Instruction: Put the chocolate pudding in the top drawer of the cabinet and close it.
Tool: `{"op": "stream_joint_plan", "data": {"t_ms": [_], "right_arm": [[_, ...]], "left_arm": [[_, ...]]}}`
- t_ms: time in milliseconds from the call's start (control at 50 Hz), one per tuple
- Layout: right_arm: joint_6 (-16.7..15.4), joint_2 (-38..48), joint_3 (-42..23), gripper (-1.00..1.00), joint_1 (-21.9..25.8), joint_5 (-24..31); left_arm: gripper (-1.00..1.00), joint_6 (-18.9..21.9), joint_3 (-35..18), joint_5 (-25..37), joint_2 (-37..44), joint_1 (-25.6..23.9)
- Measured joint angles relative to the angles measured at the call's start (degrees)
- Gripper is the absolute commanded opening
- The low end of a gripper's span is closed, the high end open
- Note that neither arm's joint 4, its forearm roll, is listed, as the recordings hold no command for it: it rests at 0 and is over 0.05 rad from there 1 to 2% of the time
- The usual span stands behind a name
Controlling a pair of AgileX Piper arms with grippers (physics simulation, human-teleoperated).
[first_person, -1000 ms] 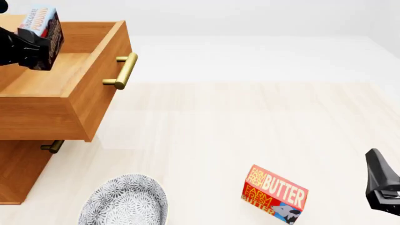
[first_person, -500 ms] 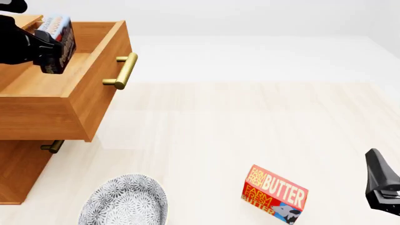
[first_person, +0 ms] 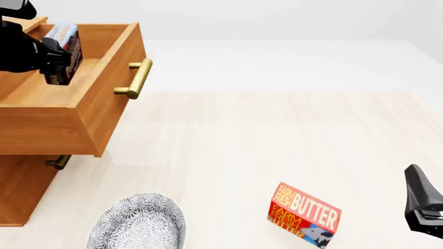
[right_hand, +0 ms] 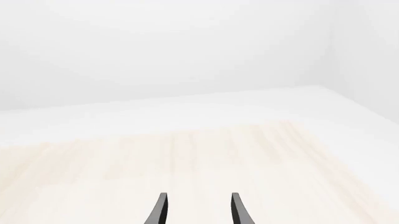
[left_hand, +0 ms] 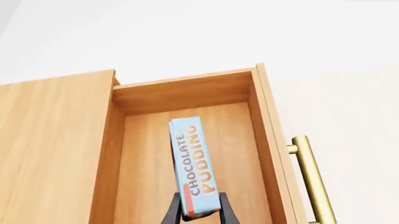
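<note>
- Wooden and pulled well out, the top drawer (first_person: pixel 69 93) of the cabinet (first_person: pixel 24 187) stands open, and you hold the chocolate pudding (left_hand: pixel 192 163) over its inside — not yet on the floor of it.
- Your left gripper (left_hand: pixel 203 215) has its jaws closed on the box's lower end, the box on edge between the fingers.
- You are in the placing step, as I judge it: lower a little, then part the jaws so the box drops flat inside, clear of the walls.
- After that, the brass handle (first_person: pixel 137 79) needs a push to shut the drawer.
- Your right gripper (right_hand: pixel 196 210) hangs apart from all this, jaws spread and holding nothing, near the butter box (first_person: pixel 303 213) and well apart from the patterned plate (first_person: pixel 138 222).
</note>
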Motion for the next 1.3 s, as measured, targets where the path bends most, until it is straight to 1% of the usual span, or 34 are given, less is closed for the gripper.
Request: {"op": "stream_joint_plan", "data": {"t_ms": [700,960,980,1300], "right_arm": [[0.0,0.4,0.0,1.00,-0.1,-0.3],[0.0,0.1,0.0,1.00,-0.1,-0.1],[0.0,0.1,0.0,1.00,-0.1,0.0],[-0.1,-0.2,0.0,1.00,-0.1,0.1]], "left_arm": [[-1.00,-1.8,2.2,-2.5,1.3,1.8],[-1.00,-2.2,2.7,-2.8,1.4,1.6],[1.00,-2.3,2.8,-2.8,1.4,1.5],[1.00,-3.2,2.8,-2.4,0.4,-1.0]]}}
